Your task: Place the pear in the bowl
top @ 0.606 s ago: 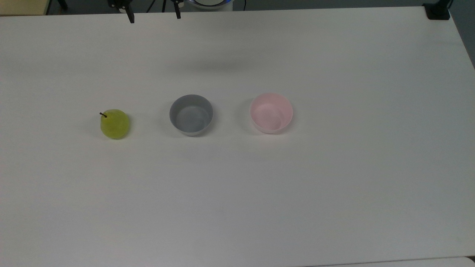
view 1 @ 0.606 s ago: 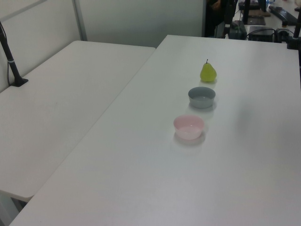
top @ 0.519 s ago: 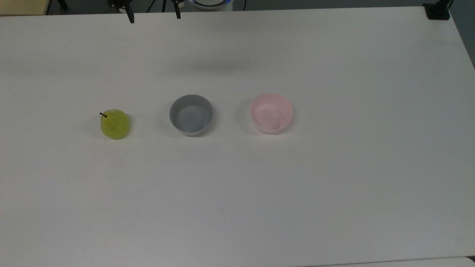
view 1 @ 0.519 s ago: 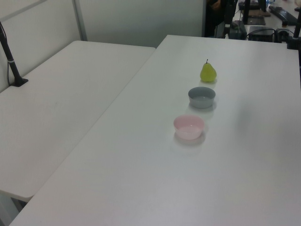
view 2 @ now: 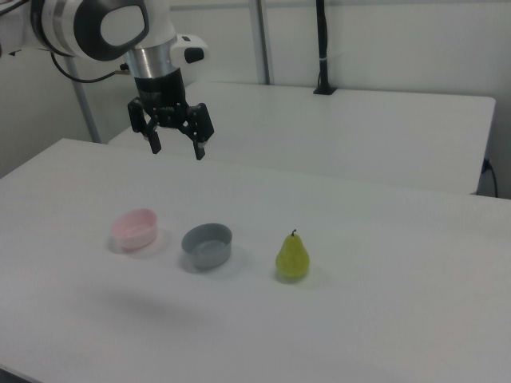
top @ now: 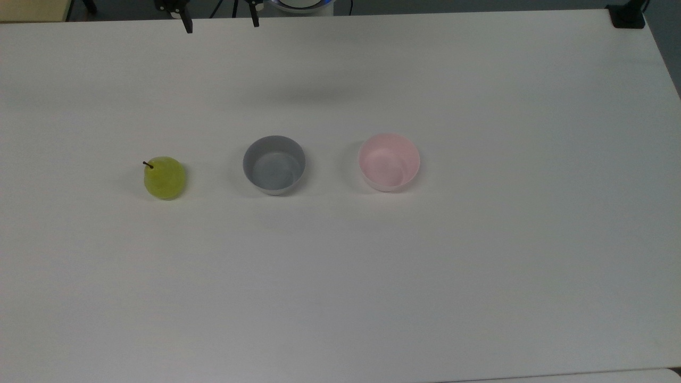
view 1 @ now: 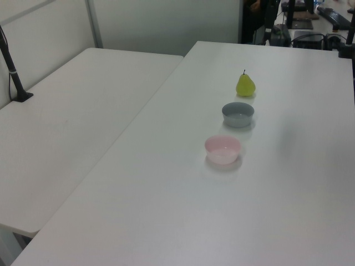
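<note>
— Three things sit in a row on my white table [top: 479,266]: the pear [top: 165,178], a grey bowl [top: 274,165] and the pink bowl [top: 389,161]. What do you read on the gripper?

— From the right view I see the gripper [view 2: 176,148] hanging high above the table, fingers spread wide, nothing between them.

— And the pear?

— Upright on the table, stem up, at the top view's left end of the row, well apart from the pink bowl, with the grey bowl between them. Both bowls look empty to me
</note>
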You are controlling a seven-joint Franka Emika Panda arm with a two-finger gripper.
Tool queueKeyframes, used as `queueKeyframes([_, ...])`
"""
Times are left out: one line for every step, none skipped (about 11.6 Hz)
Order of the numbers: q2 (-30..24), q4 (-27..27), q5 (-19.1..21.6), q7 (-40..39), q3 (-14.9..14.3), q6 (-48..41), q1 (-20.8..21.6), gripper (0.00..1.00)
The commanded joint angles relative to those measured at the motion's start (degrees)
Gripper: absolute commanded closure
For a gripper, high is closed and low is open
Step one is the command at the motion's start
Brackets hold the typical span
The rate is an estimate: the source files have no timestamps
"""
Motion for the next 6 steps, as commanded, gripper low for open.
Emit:
queueKeyframes([-0.46,-0.34,-0.86,0.50,-0.12,0.26,0.45,0.00])
queueKeyframes([-0.46,-0.60,-0.95,-1.33,-0.12,0.26,0.01,0.00])
queueKeyframes([-0.20,-0.61,-0.95,-6.92,-0.12,0.26,-0.43,0.00])
queueKeyframes([-0.02,-0.52,-0.95,-15.24,-0.12,0.09,-1.65,0.00])
queueKeyframes([-0.02,-0.26,-0.86,-21.06,-0.20,0.00,-2.71,0.00])
queueKeyframes([0.16,0.01,-0.95,-22.43,-0.38,0.00,-3.50,0.00])
